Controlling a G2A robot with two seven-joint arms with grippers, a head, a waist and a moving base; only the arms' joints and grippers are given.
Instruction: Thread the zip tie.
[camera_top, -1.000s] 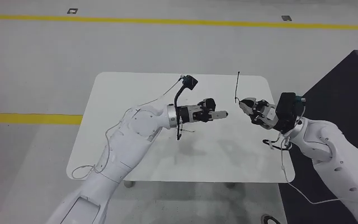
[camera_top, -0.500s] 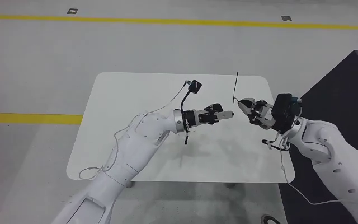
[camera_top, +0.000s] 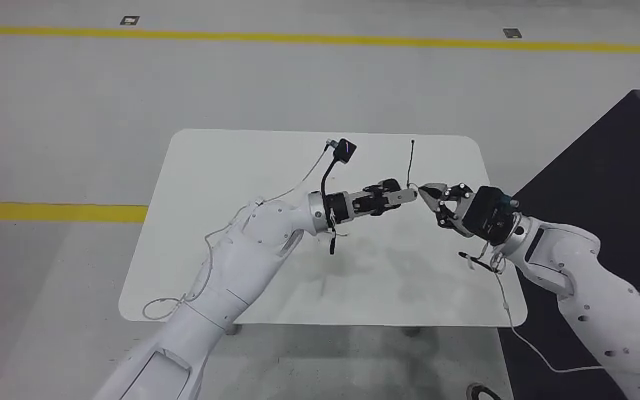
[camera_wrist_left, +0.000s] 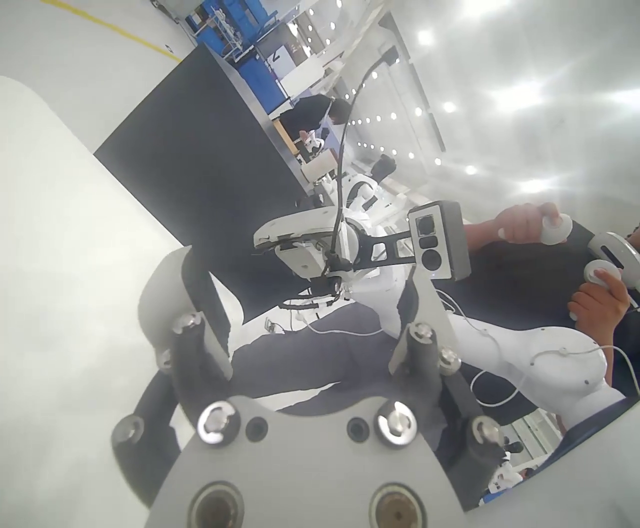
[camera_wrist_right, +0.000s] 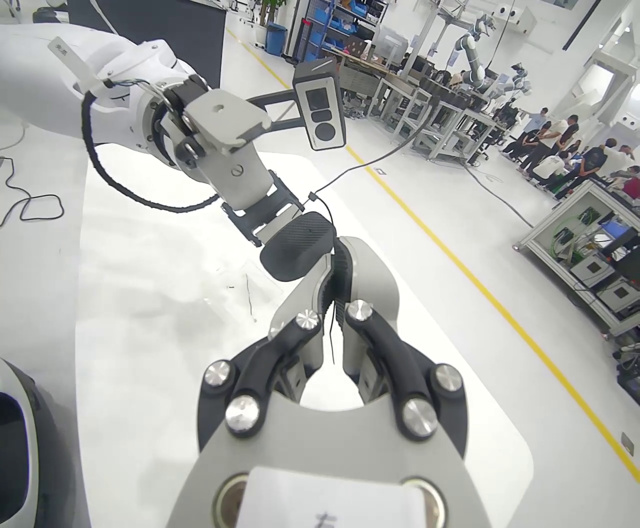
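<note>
A thin black zip tie (camera_top: 412, 160) stands upright over the white table (camera_top: 250, 220), with my right gripper (camera_top: 426, 190) shut on its lower part. In the right wrist view the tie (camera_wrist_right: 324, 210) rises from between the shut pads (camera_wrist_right: 345, 270) to its small head, and its tail hangs below them. My left gripper (camera_top: 404, 193) is open, right beside the right one. One of its black padded fingers (camera_wrist_right: 297, 250) lies against the right gripper's tip. The left wrist view looks past its spread fingers (camera_wrist_left: 200, 300) to the tie (camera_wrist_left: 342, 150) curving upward.
A short black strand (camera_wrist_right: 248, 297) lies on the table below the grippers. A black cable loop (camera_wrist_right: 30, 210) rests near the table's edge by the left arm. A dark panel (camera_top: 600, 150) stands off the table's right side.
The two grippers have closed in on each other over the table's right half. The right one carried the zip tie leftward; the left one advanced right until their tips meet.
</note>
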